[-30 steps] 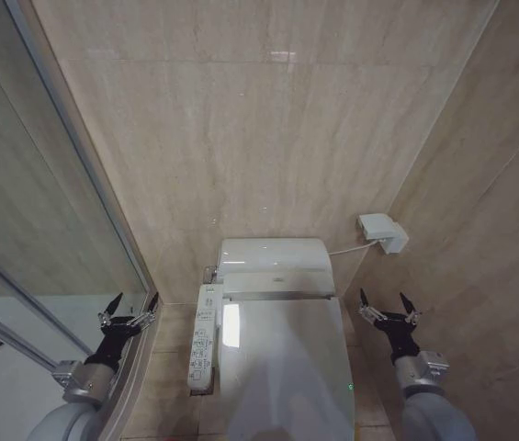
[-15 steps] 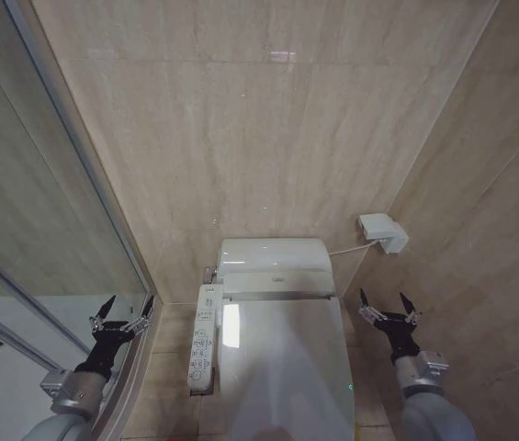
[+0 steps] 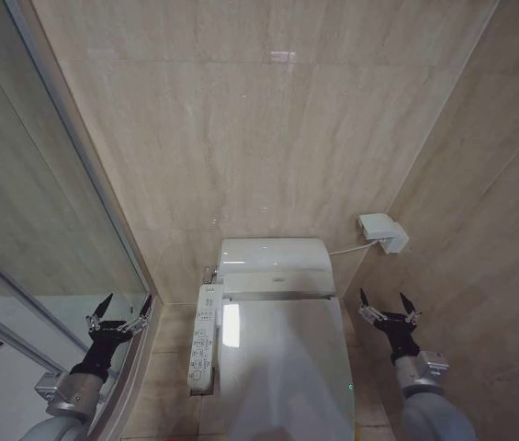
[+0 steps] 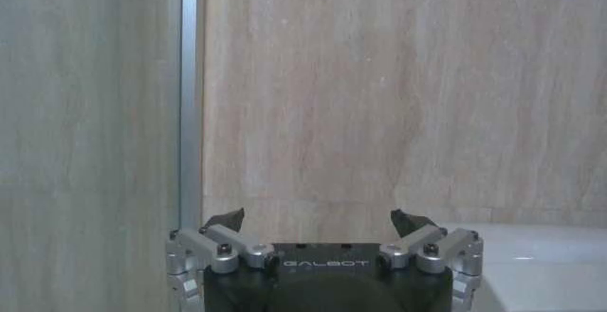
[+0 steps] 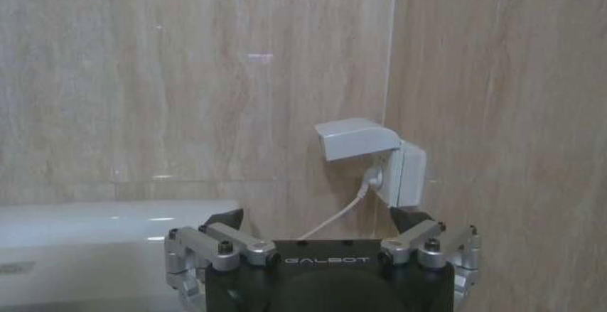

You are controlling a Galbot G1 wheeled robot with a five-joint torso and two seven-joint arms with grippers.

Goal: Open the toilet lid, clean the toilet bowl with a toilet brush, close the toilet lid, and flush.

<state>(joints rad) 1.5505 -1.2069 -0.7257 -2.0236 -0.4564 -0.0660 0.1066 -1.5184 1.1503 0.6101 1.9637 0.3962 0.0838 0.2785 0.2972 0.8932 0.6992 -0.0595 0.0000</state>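
The toilet lid (image 3: 282, 354) is a large glossy white cover, shut flat over the seat and reaching from the hinge near the tank unit toward the near edge of the head view; a bright reflection streaks its left part; the toilet bowl (image 3: 211, 404) lies hidden beneath it against the tiled back wall, its narrow white button panel along the left side

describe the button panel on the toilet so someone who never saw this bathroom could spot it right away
Find the white toilet against the beige tiled back wall, its toilet lid shut. Along the toilet's left side, between it and the glass shower door, runs a narrow white button panel. Unlike the smooth glossy lid beside it, it is a slim strip covered in small buttons.
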